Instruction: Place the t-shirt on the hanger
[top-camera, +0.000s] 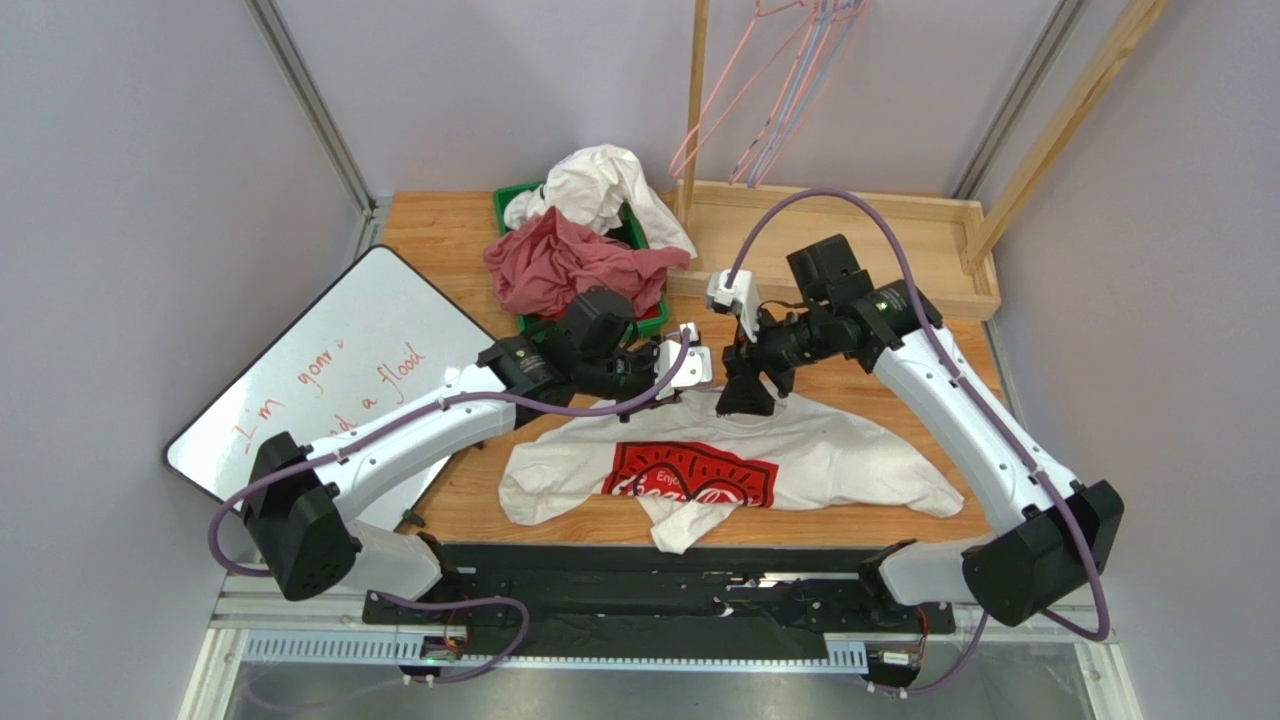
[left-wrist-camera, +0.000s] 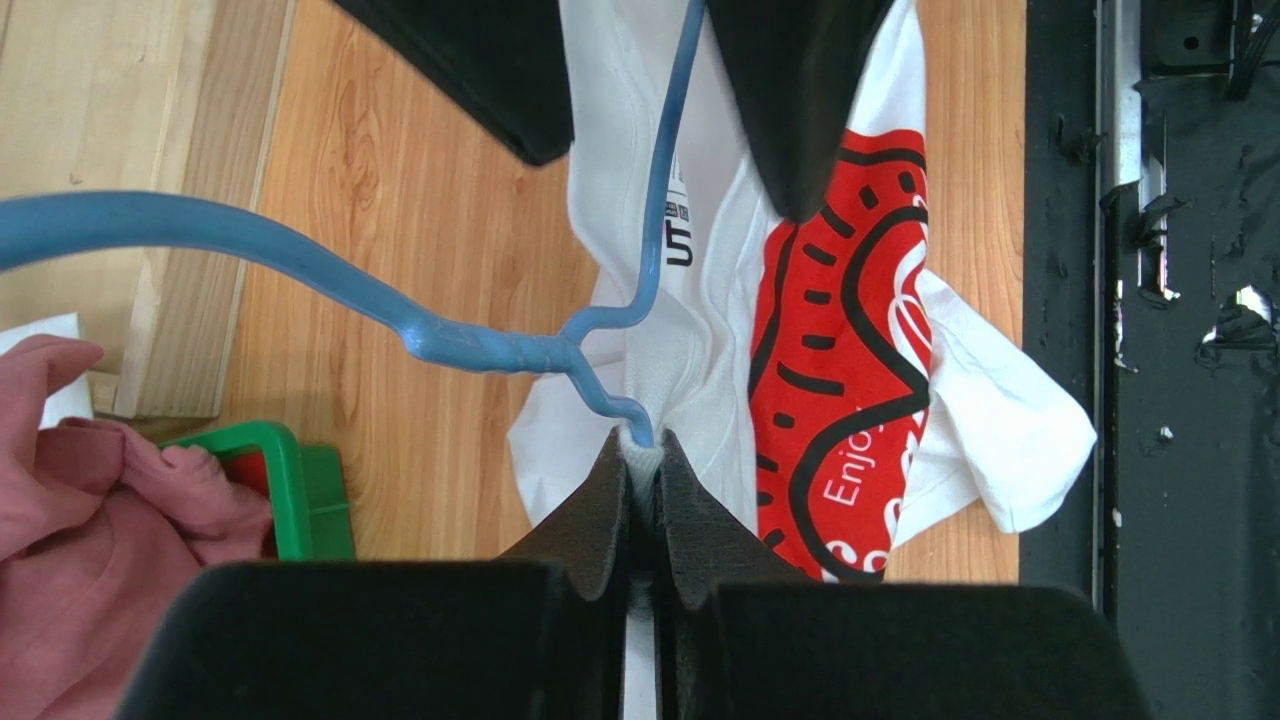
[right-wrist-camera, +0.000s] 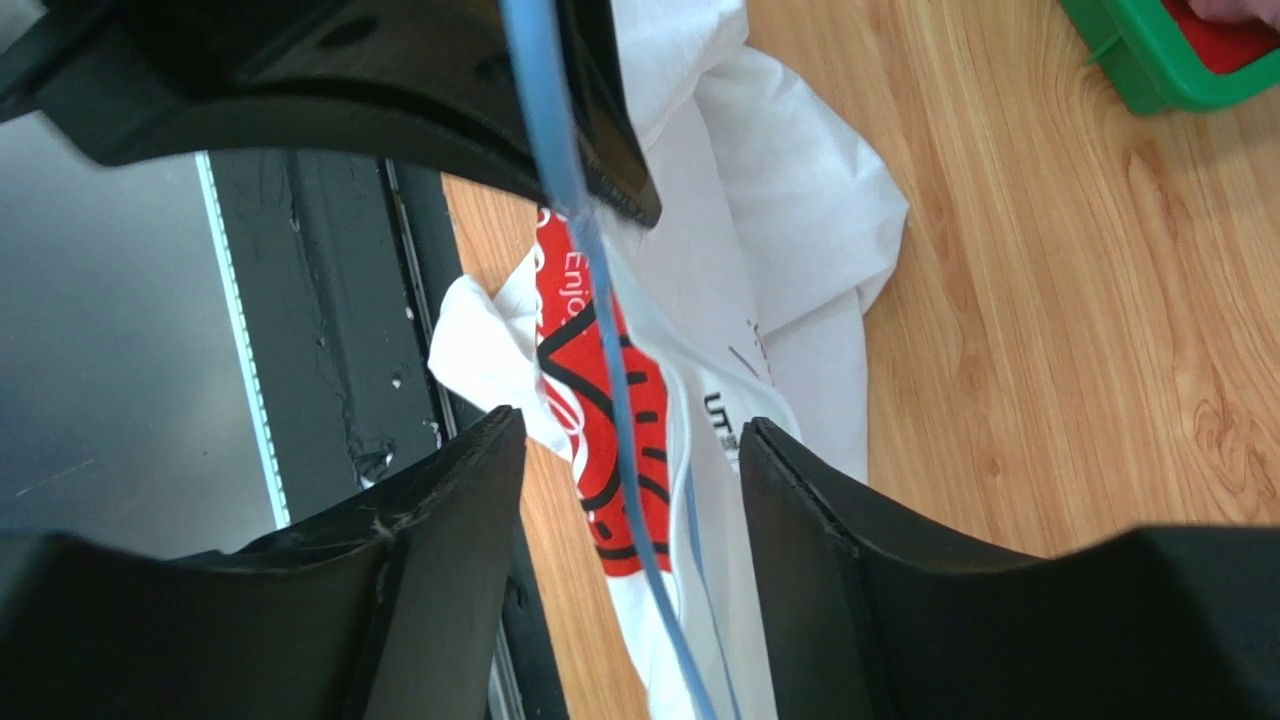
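The t-shirt (top-camera: 842, 450) lies flat, print up, on the wooden table (top-camera: 451, 240), its folded hem reaching close to the black strip (top-camera: 676, 578) along the near edge; bare wood is open to the right of the shirt and between its collar and the wooden rack (top-camera: 902, 225) at the back. On the left a whiteboard (top-camera: 346, 345) overhangs the table edge, and the green bin (left-wrist-camera: 293, 465), heaped with a red garment (top-camera: 564, 263) and a white garment (top-camera: 609, 180), stands just behind the left arm.

Both arms reach inward and meet over the collar, tips close together; the left gripper (left-wrist-camera: 643, 450) is pinched tight on the pale blue hanger (left-wrist-camera: 481, 348) just below its hook, white fabric showing at the pinch. The right gripper (right-wrist-camera: 628, 428) points down with its jaws apart; the hanger's wire runs between them, clamped by neither.

Pink hangers (top-camera: 736, 90) hang from the rack; grey walls enclose the table.
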